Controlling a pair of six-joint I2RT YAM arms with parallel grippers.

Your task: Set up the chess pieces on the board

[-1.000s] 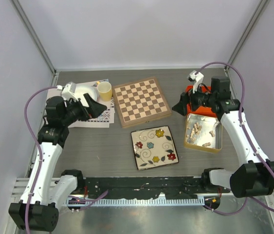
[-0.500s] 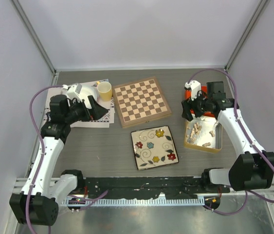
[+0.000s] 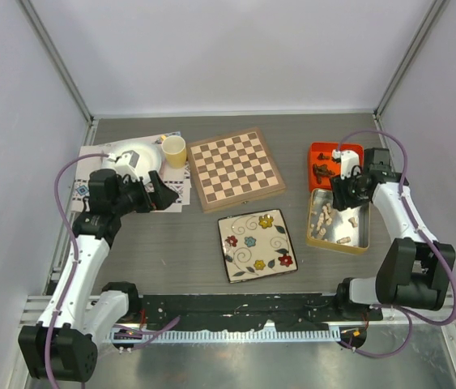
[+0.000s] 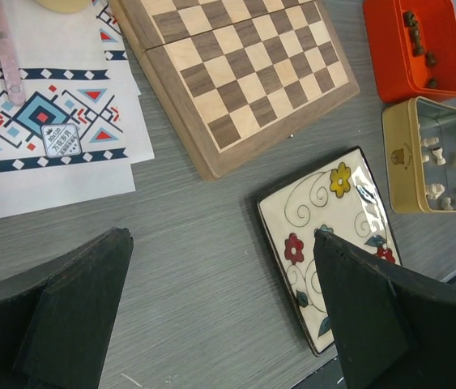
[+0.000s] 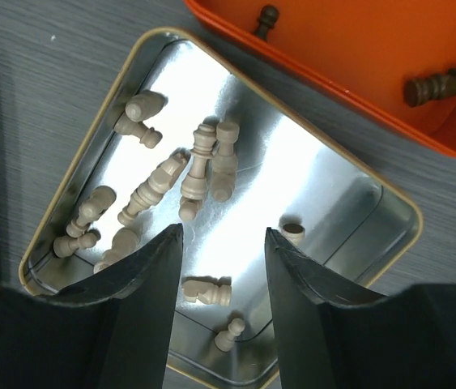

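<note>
At 9 o'clock on the worktop (image 3: 171, 243), the left tool (image 4: 221, 243) is held in the air with its jaws spread wide and nothing between them. It is positioned by the 5 o'clock corner of a patterned paper mat (image 4: 49, 121). A white bowl (image 3: 134, 154) is set on the mat, and a yellow cup (image 3: 174, 151) is stood at its 2 o'clock corner. The board (image 3: 236, 168) is laid just beside the cup, at 12 o'clock from the worktop's middle, and is turned slightly askew. A flowered plate (image 3: 257, 243) is placed near the board, at its 6 o'clock. A gold tin (image 5: 333, 194) is found at 3 o'clock from the plate, and pale chess pieces (image 5: 203, 162) are scattered on their sides in it. An orange tray (image 5: 357, 49) is set against the tin at its 12 o'clock, and a few dark chess pieces (image 5: 438, 83) are kept in it. The right tool (image 5: 221, 239) is held over the tin, with its jaws partly spread and nothing pinched. The tin's floor is seen through the gap.
</note>
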